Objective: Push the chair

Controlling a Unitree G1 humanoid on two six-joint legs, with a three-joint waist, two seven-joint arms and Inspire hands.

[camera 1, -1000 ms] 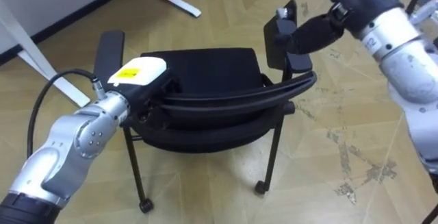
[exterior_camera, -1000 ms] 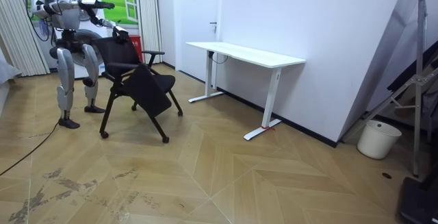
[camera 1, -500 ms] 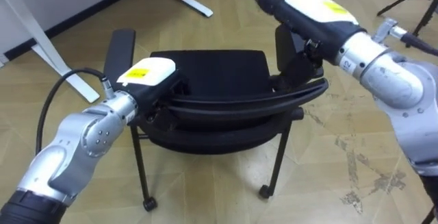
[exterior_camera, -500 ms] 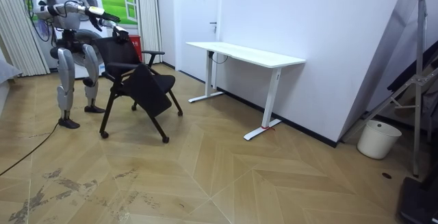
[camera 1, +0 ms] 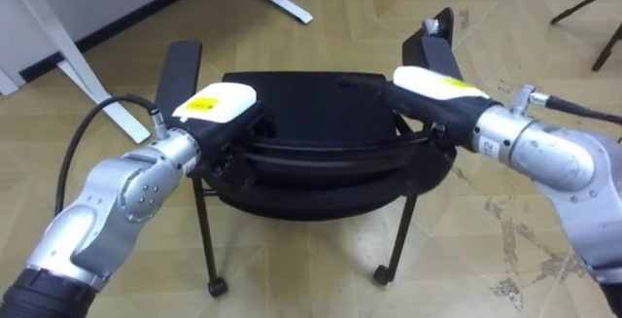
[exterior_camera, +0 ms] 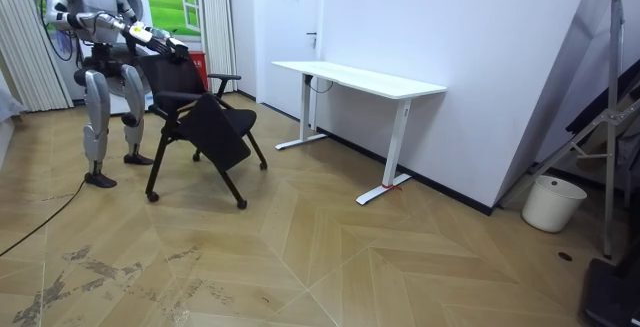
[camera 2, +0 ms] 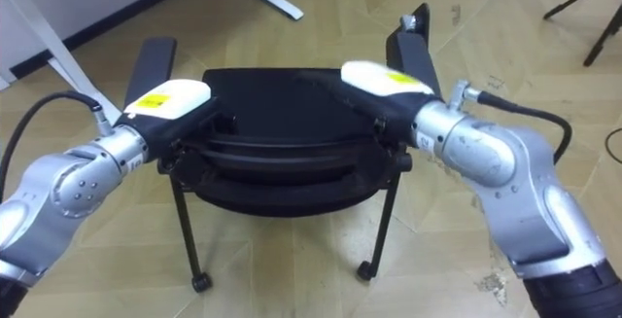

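The black chair (camera 1: 311,104) stands on the parquet floor (camera 1: 292,279), and in the room view the robot stands upright just behind its backrest. Both arms reach forward to the top of that backrest.

The left hand (camera 1: 219,114) rests at the backrest's left end, beside the left armrest (camera 1: 180,70). Its fingers are dark against the dark frame and nearly closed on it. The right hand (camera 1: 428,89) is coming down onto the backrest's right end, near the right armrest (camera 1: 437,51), with its fingers (camera 1: 362,84) stretched out flat over the top edge towards the seat.

Each hand has a yellow sticker on its white back, with writing too small to read. A white worktop (exterior_camera: 360,77) stands beyond the chair's front, well apart from it.
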